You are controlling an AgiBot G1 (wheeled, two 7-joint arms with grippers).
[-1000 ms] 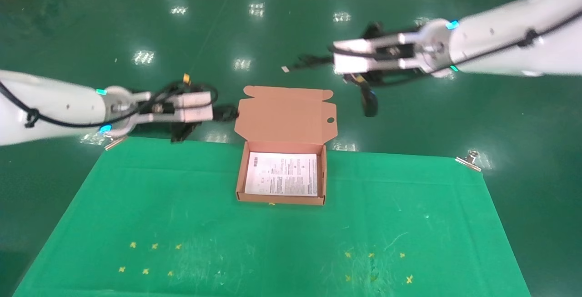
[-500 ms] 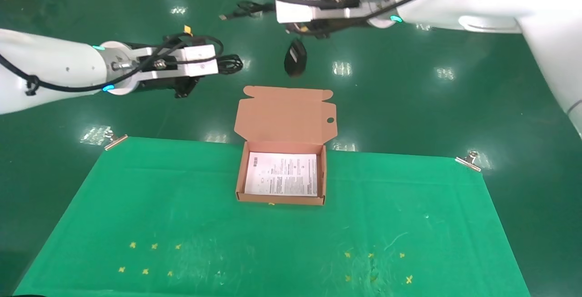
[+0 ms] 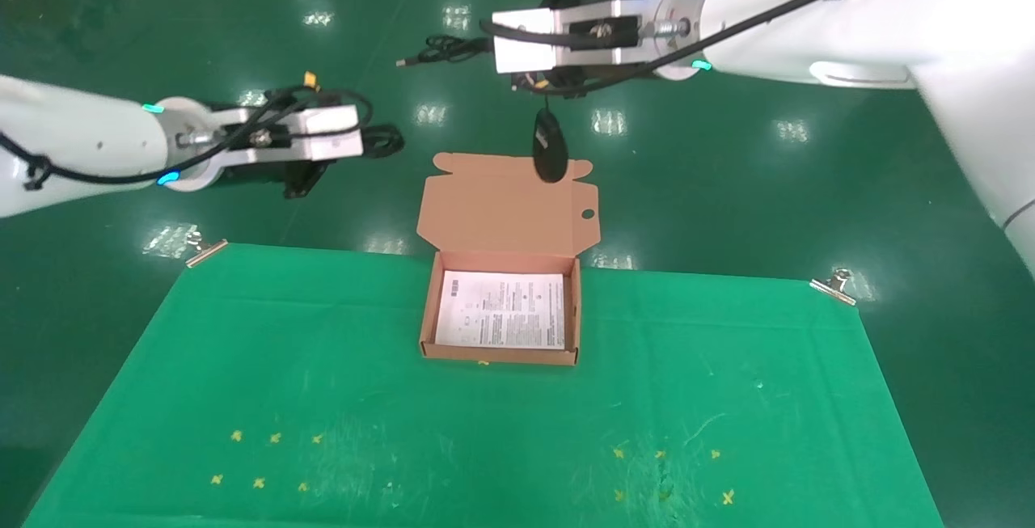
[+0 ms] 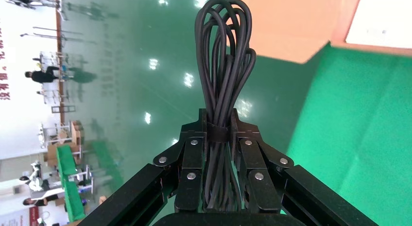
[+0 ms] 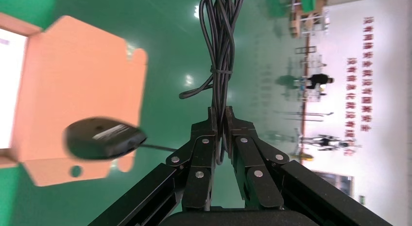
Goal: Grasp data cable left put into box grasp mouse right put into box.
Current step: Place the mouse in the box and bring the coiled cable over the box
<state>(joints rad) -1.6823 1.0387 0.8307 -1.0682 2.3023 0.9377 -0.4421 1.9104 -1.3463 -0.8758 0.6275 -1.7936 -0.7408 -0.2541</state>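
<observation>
Mouse is suspended by its cord from the right gripper, fingers clamped on the cord bundle, above the raised flap of the box. Data cable is pinched lengthwise in the left gripper, well left of the box; the right is judged nearer.

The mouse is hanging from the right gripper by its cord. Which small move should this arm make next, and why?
Probably bring the right gripper toward the robot and lower it. It is shut on the mouse's cord, and the mouse dangles in front of the raised lid, behind the open tray of the box. The left gripper, shut on the data cable, hangs left of the box.
</observation>
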